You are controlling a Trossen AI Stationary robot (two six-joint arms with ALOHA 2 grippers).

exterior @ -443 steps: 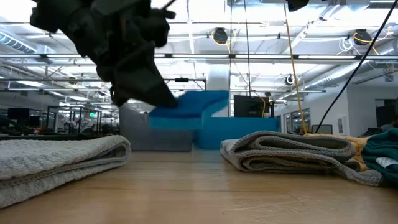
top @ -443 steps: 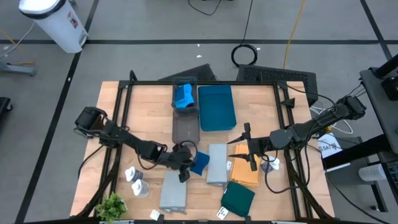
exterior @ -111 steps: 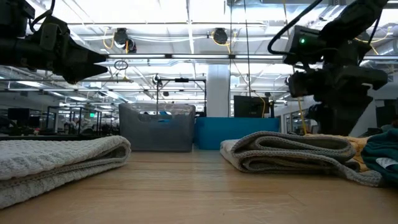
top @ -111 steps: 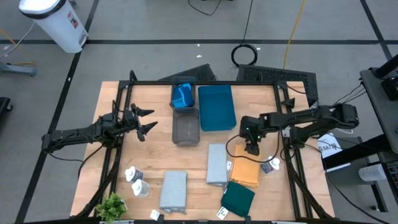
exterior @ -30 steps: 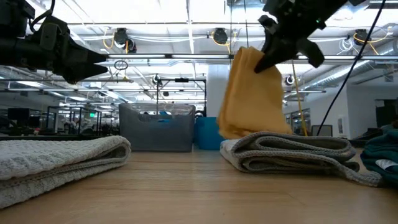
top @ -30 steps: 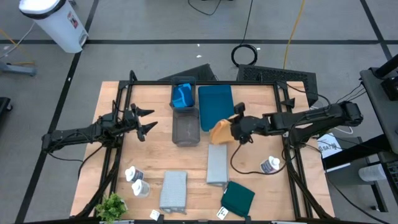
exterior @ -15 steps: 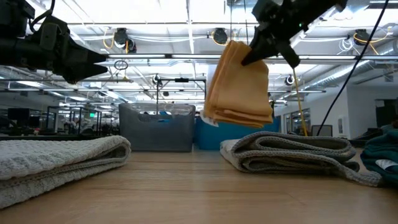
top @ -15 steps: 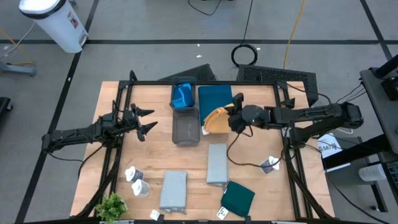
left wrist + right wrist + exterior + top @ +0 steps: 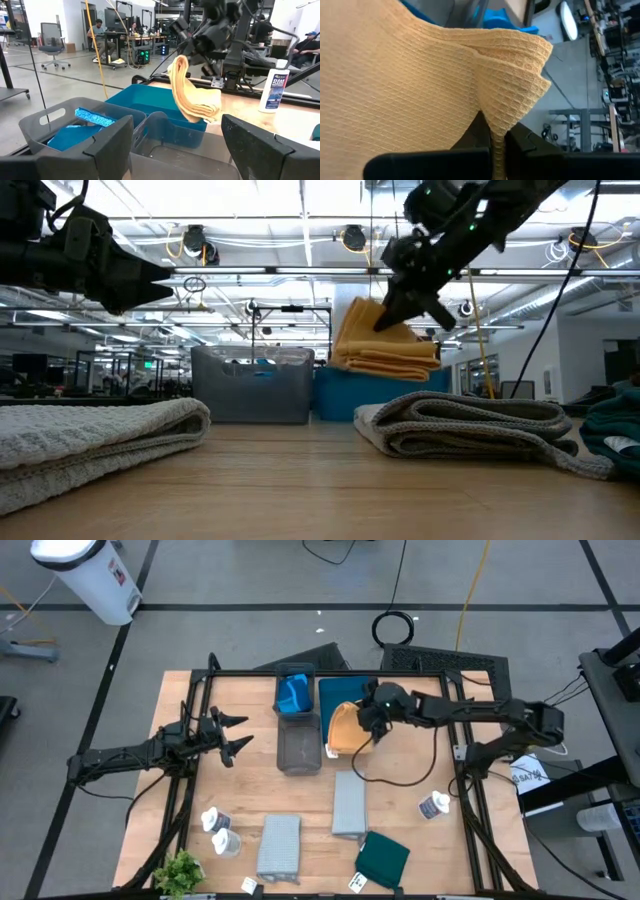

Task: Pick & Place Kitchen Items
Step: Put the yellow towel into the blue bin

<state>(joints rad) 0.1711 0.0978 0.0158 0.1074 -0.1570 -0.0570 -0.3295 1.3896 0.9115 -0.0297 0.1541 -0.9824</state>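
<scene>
My right gripper (image 9: 369,718) is shut on a folded orange cloth (image 9: 343,728) and holds it over the near left part of the teal tray (image 9: 350,695). In the low view the cloth (image 9: 385,347) hangs bunched under the gripper (image 9: 405,308). My left gripper (image 9: 232,733) waits open and level at the table's left side with nothing between its fingers. Blue sponges (image 9: 294,695) lie in the far end of the grey tray (image 9: 298,748). My right gripper pinches an upper edge of the folded orange cloth (image 9: 492,120) between its two fingers (image 9: 517,140), several layers together. The fingers slant down from the table's right side. The cloth hangs slack below; whether its bunched lower end (image 9: 202,110) touches the teal tray, I cannot tell.
Two grey folded cloths (image 9: 348,802) (image 9: 279,845) and a dark teal cloth (image 9: 383,858) lie toward the near edge. White bottles stand at the near left (image 9: 220,832) and the right (image 9: 433,805). A green plant (image 9: 180,868) sits at the near left corner.
My right gripper has carried the orange cloth toward the table's far edge and a little left, over the teal tray, and has sunk somewhat. The cloth, which hung long and clear, now bunches up in flatter folds mostly above the tray.
</scene>
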